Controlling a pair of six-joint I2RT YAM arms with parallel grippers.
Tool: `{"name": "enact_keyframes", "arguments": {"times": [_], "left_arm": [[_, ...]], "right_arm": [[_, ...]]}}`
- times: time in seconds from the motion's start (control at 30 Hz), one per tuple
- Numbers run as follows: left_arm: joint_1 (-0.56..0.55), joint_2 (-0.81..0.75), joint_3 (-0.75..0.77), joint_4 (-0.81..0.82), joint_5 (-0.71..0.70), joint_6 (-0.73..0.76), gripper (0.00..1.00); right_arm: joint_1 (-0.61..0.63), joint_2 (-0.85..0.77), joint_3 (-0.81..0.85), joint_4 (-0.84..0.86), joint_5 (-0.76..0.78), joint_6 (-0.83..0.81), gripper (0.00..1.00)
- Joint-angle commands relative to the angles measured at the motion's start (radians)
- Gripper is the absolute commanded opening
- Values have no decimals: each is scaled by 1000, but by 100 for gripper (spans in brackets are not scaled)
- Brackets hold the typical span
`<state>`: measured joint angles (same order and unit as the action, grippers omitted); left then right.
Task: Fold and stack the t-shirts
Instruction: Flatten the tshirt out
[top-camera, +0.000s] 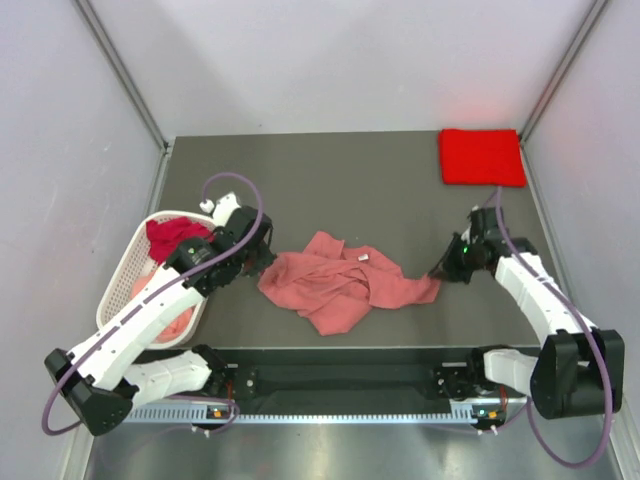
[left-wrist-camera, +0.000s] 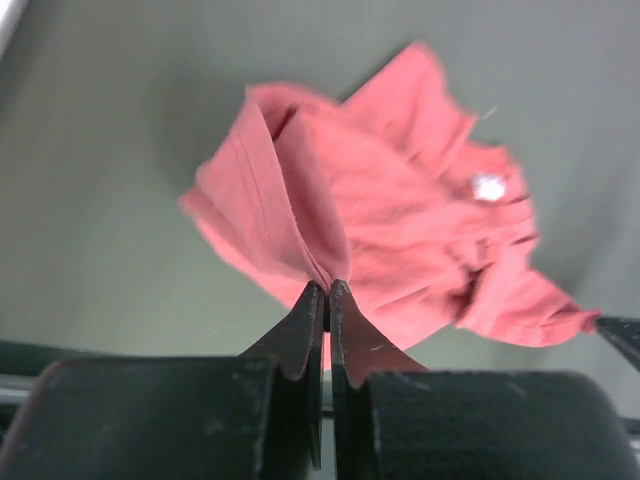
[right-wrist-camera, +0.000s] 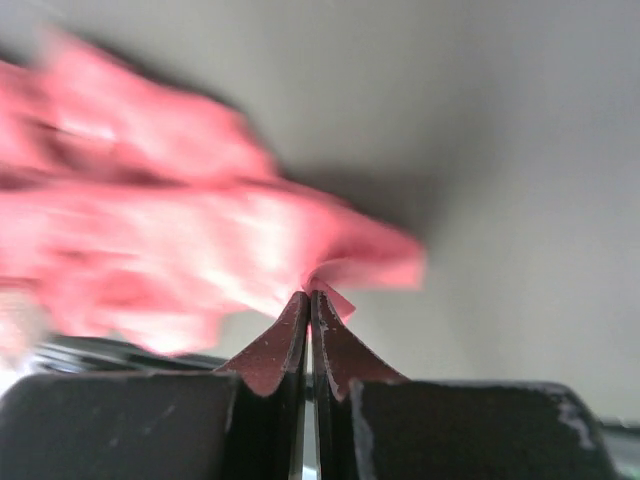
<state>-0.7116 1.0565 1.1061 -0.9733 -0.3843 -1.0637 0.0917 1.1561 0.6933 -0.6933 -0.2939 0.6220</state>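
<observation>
A salmon pink t-shirt (top-camera: 338, 283) lies crumpled in the middle of the dark table, also seen as the pink t-shirt (left-wrist-camera: 400, 230) and blurred pink t-shirt (right-wrist-camera: 170, 240) in the wrist views. My left gripper (top-camera: 262, 262) is shut on its left edge, the cloth pinched at the fingertips (left-wrist-camera: 327, 292). At the shirt's right corner my right gripper (top-camera: 441, 274) is shut on the cloth (right-wrist-camera: 309, 297). A bright red t-shirt (top-camera: 482, 156) lies folded at the back right. A dark crimson t-shirt (top-camera: 172, 236) and a paler pink t-shirt (top-camera: 172, 320) sit in the basket.
The white slotted basket (top-camera: 122, 275) stands at the table's left edge, under my left arm. Pale walls close the table at the back and both sides. A black rail (top-camera: 340, 380) runs along the near edge between the arm bases.
</observation>
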Motion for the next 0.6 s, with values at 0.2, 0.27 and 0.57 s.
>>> {"name": "enact_keyframes", "arguments": {"times": [0.2, 0.27, 0.57], "left_arm": [[124, 42, 253, 88, -64, 122, 0], [149, 60, 303, 122, -64, 139, 0], [170, 134, 567, 191, -50, 188, 0]], "right_arm": [[-142, 83, 449, 188, -195, 143, 0], [-162, 103, 532, 254, -228, 168, 0], [-279, 77, 722, 543, -318, 456, 0]]}}
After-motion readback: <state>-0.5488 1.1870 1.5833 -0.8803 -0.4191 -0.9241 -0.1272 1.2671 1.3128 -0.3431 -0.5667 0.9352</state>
